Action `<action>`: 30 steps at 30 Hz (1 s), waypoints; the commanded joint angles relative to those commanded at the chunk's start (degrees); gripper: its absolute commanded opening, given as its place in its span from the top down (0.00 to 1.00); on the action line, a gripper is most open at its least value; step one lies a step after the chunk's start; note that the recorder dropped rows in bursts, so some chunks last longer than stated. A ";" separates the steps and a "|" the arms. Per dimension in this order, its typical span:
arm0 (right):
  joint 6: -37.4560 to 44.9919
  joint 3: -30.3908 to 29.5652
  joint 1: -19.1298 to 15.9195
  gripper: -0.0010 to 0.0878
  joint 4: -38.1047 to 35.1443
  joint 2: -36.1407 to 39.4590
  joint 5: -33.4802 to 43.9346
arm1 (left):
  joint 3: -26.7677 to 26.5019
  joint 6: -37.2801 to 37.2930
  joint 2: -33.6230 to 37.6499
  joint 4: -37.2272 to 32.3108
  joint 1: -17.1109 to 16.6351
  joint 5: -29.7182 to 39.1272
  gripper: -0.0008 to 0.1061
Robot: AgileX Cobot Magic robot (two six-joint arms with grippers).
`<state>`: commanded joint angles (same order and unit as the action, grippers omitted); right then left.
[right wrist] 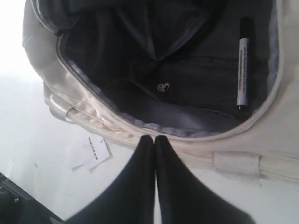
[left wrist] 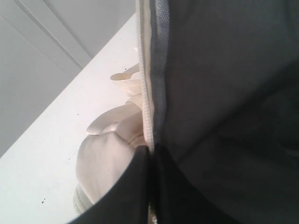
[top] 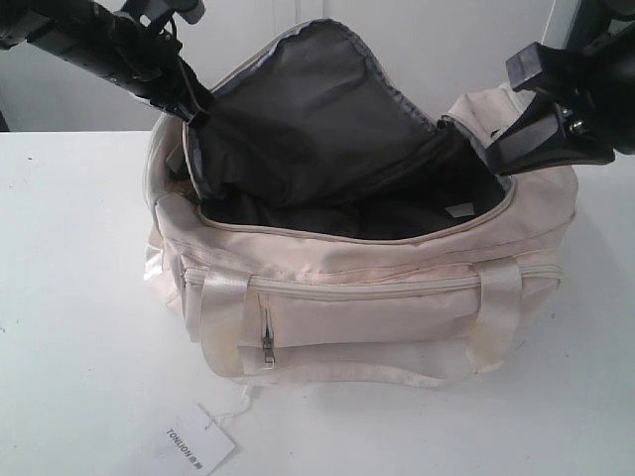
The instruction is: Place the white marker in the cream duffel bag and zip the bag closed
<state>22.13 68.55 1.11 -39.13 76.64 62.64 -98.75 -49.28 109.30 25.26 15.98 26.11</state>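
The cream duffel bag [top: 377, 317] stands on the white table with its top wide open, showing dark grey lining. The white marker [right wrist: 243, 63] lies inside on the lining near one end; the exterior view hides it. My left gripper [left wrist: 150, 149] is shut on the zipper edge of the top flap [top: 308, 109] and holds it up at the bag's back left [top: 195, 111]. Above the bag's right end, my right gripper [top: 496, 149] is shut with nothing in it. In its wrist view, its tips [right wrist: 154, 138] hover over the bag's cream rim [right wrist: 280, 130].
A white paper tag printed TONLION [top: 198, 441] lies on the table in front of the bag, tied by a thin string. The front pocket's zip pull [top: 267, 342] hangs between the satin straps [top: 501, 307]. White table [top: 69, 297] stretches to the left and front.
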 joint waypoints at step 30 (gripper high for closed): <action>0.21 0.00 0.00 0.99 0.82 0.00 1.26 | 0.00 1.46 -0.41 0.90 0.11 3.21 0.99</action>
<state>22.35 68.55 1.11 -38.31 76.64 63.90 -98.75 -47.82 108.90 26.16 16.08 29.32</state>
